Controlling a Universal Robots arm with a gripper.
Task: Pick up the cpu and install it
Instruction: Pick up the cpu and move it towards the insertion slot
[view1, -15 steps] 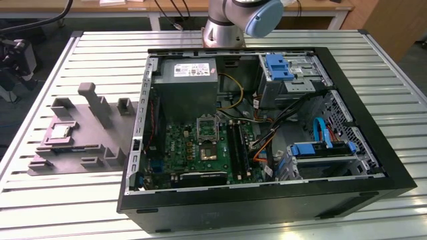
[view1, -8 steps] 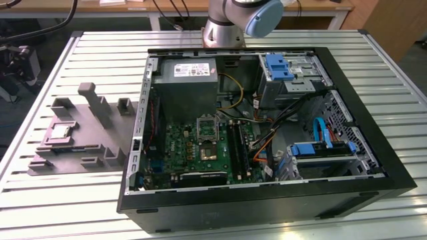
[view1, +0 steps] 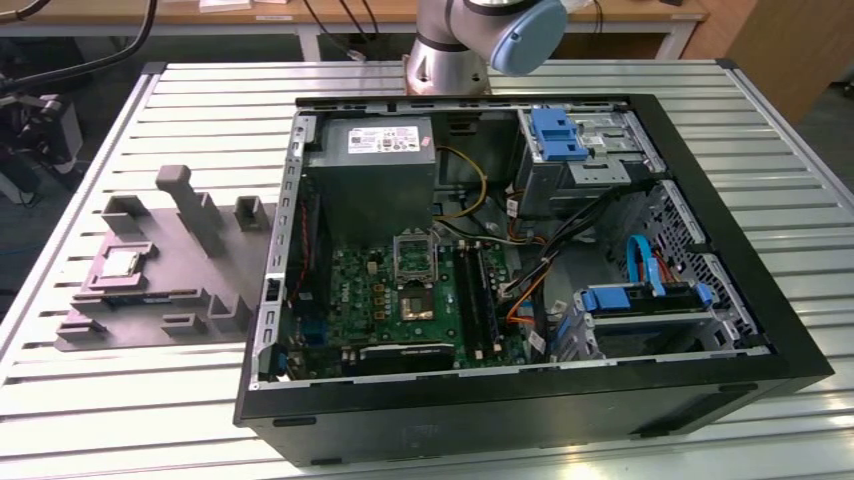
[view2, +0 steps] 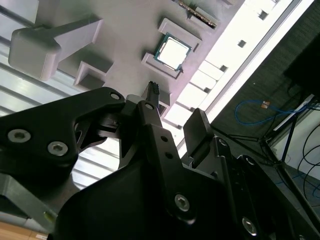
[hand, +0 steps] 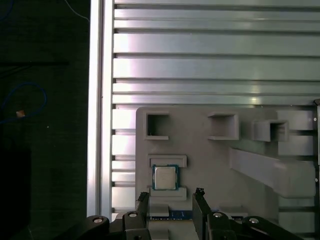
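The cpu (view1: 123, 265) is a small square chip with a pale metal top, lying flat in a recess of the grey moulded tray (view1: 160, 305) at the exterior view's left. Both wrist views look down on the cpu (hand: 165, 177) (view2: 172, 51) from well above. My gripper (hand: 171, 201) (view2: 175, 112) is open and holds nothing. Its two dark fingertips (hand: 200, 196) stand apart, close to the chip in the picture and clear of the tray (hand: 200, 155). Inside the open computer case (view1: 787, 350), the silver-framed socket (view1: 414, 258) sits on the green motherboard.
The tray carries raised blocks and a tall post (view1: 187, 200) beside the cpu recess. The case holds a grey power supply (view1: 380, 165), blue drive brackets (view1: 558, 135) and loose cables (view1: 641, 260). The slatted metal table (view1: 147, 400) ends just beyond the tray, with dark floor past it.
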